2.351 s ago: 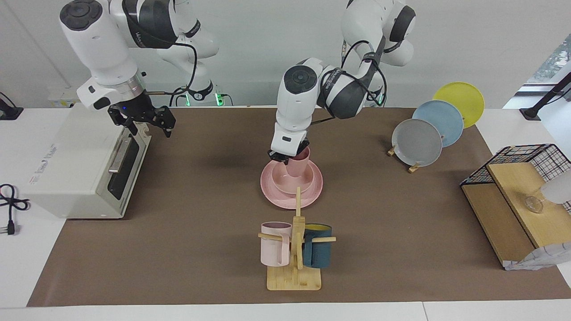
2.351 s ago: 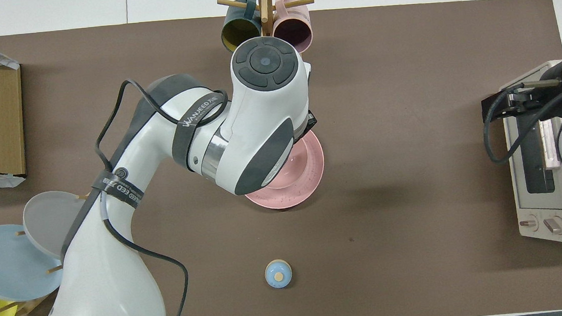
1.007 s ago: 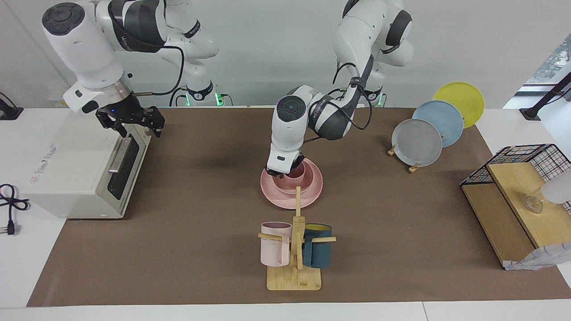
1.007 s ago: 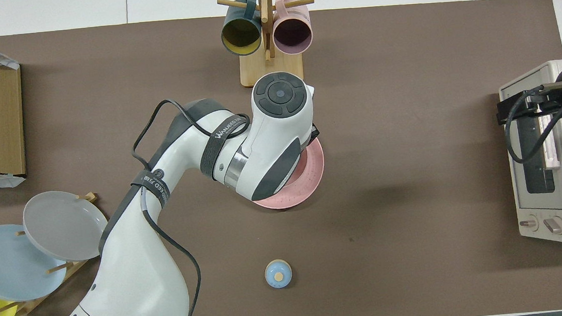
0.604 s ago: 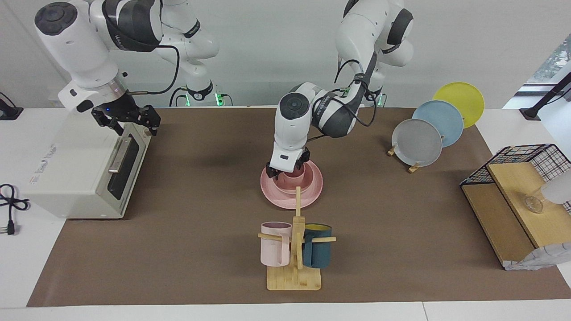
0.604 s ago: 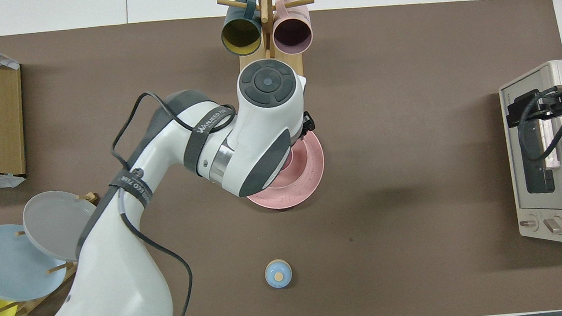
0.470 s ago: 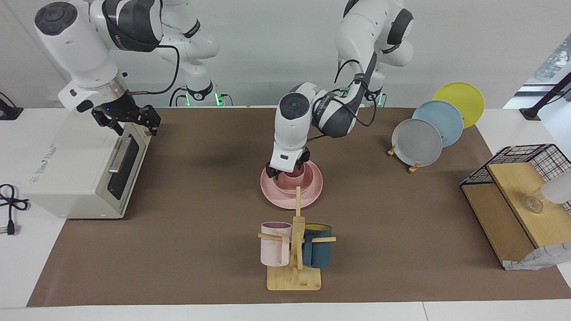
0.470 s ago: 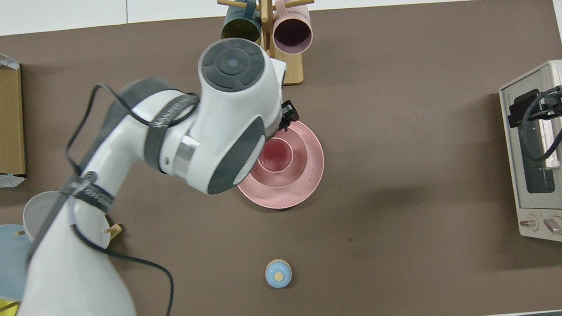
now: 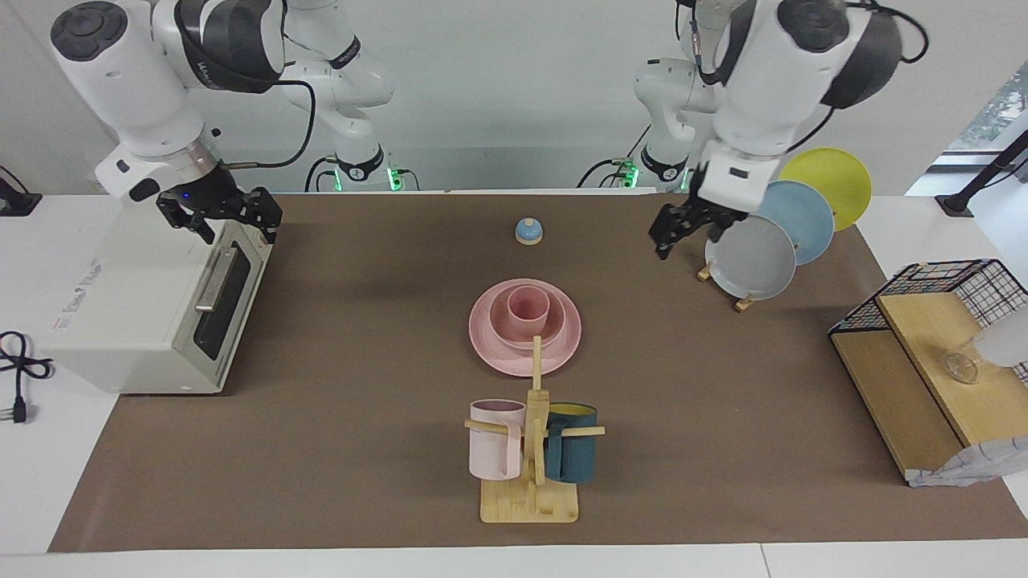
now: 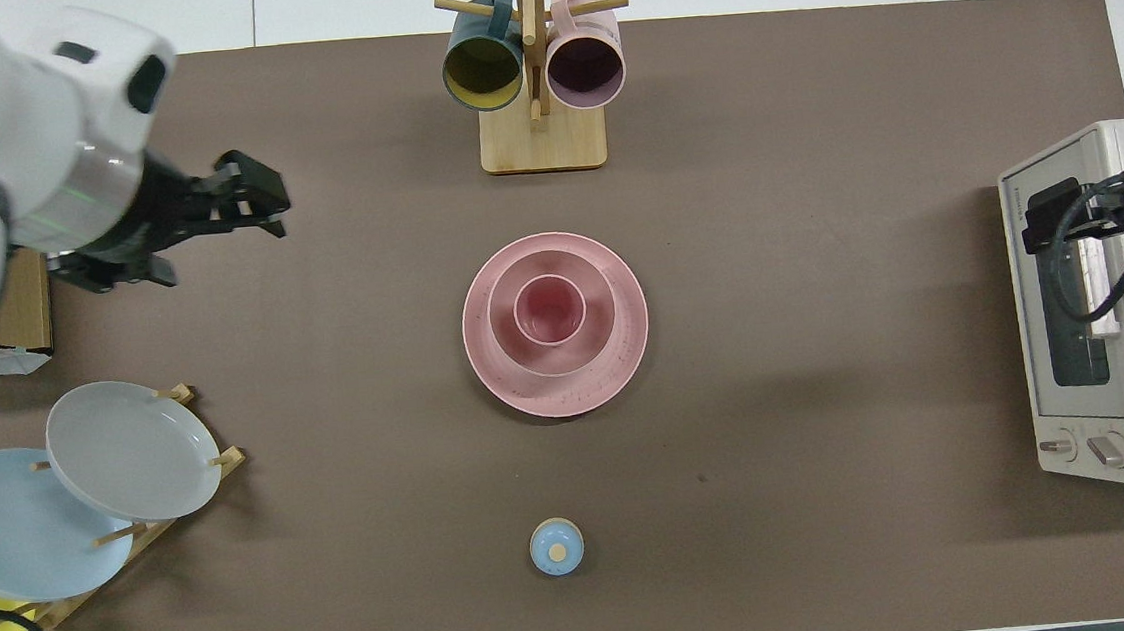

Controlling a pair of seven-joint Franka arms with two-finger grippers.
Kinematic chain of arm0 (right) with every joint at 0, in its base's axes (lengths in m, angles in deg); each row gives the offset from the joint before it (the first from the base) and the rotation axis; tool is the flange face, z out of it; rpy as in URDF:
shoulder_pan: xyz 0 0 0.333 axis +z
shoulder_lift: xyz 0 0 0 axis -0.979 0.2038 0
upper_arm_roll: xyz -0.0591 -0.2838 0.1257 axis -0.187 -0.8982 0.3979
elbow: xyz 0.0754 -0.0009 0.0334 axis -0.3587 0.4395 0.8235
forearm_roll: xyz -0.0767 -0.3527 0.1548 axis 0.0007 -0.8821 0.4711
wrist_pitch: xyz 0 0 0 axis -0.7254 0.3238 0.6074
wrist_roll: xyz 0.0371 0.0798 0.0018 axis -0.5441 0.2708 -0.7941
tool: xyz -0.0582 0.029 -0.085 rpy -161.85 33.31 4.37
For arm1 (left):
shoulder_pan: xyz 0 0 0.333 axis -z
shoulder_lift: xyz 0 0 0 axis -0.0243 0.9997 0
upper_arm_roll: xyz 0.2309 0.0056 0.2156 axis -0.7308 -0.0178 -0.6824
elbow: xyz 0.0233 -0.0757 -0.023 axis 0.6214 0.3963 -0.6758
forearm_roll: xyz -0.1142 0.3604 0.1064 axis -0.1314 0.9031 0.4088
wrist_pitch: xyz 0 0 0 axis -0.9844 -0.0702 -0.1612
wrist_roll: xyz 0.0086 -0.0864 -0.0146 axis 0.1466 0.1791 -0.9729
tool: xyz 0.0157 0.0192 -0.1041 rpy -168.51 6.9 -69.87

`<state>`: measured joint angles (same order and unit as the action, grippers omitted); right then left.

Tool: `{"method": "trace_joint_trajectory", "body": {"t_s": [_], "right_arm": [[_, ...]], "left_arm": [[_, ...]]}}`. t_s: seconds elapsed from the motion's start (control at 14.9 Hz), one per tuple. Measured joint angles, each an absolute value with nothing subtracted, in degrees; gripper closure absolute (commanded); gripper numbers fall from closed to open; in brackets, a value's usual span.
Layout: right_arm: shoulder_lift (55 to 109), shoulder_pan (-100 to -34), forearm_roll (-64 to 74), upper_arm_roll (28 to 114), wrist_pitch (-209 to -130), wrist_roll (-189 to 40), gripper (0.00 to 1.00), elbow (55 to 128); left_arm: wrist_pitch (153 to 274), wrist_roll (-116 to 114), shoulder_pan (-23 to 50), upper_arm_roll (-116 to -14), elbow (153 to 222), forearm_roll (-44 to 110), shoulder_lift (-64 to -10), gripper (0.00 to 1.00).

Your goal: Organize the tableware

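Observation:
The pink plate (image 9: 491, 353) lies mid-mat. The pink bowl (image 9: 499, 321) sits on it and the small pink cup (image 9: 529, 307) stands upright in the bowl. In the overhead view the plate (image 10: 627, 371), bowl (image 10: 507, 345) and cup (image 10: 549, 308) are nested and uncovered. My left gripper (image 9: 684, 233) is open and empty, raised over the mat beside the grey plate of the rack; it also shows in the overhead view (image 10: 262, 201). My right gripper (image 9: 218, 225) is open and empty over the toaster oven's top front edge, and it also shows in the overhead view (image 10: 1041, 218).
A wooden mug tree (image 9: 530, 482) with a pale-pink and a teal mug stands farther from the robots than the set. A rack holds grey (image 9: 751, 257), blue and yellow plates. A toaster oven (image 9: 136, 305), a small blue bell (image 9: 528, 231) and a wire shelf (image 9: 923, 353) are also here.
My left gripper lowered the cup into the bowl, let go, then rose and swung away to the plate rack. My right gripper drifted a little over the oven.

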<state>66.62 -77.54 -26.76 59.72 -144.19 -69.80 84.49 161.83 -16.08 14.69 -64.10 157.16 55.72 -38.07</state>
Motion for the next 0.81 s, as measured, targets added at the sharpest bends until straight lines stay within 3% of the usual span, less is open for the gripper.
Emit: {"method": "trace_joint_trajectory", "body": {"t_s": [0.34, 0.6, 0.81], "right_arm": [[66.46, -77.6, -26.76, 59.76, -144.19, -69.81, 0.0, 84.49], [66.36, -77.68, -26.76, 59.64, -144.19, -69.81, 0.0, 84.47], [66.35, -77.62, -26.76, 59.78, -144.18, -69.81, 0.0, 84.46]], "left_arm": [[160.07, 4.05, 2.79, -64.16, 164.24, 55.71, -44.58, 0.0], [166.41, 7.01, 2.03, -63.63, 175.04, 55.7, -50.25, 0.0], [168.77, 7.32, 2.03, -63.35, 177.05, 55.88, -51.58, 0.0]]}}
